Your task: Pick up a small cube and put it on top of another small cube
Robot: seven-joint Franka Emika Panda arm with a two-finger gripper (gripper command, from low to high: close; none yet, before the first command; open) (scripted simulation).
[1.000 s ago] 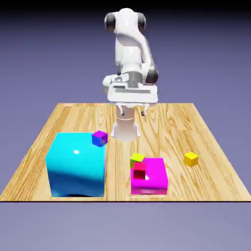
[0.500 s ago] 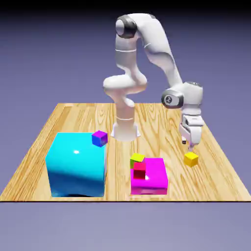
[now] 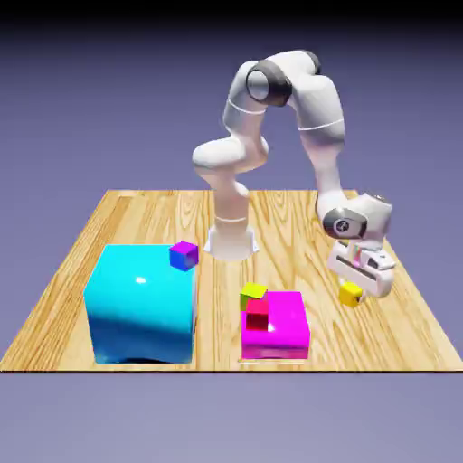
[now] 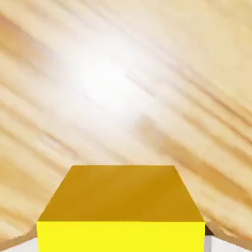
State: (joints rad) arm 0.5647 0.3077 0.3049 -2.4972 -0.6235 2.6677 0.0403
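The tool [image 3: 358, 288] sits low over the worktop [image 3: 136, 217], its fingers flanking the golden-yellow cube [image 4: 121, 209]; whether they clamp it cannot be told. The purple cube [image 3: 184, 255] stands well apart.

**Even light outside, a hot glare under my hand**

From the exterior view I see everything sharp and evenly lit. The backdrop fades to near black along the top edge. A small white highlight sits on top of the cyan block [image 3: 140, 303], so the light comes from above. Shadows on the table [image 3: 136, 217] are faint, no more than thin dark lines under the blocks.

In my hand view a broad white glare washes out the wood grain at upper left. The grain streaks softly. The golden-yellow cube [image 4: 121, 209] fills the bottom, crisp-edged, its front face brighter than its top.
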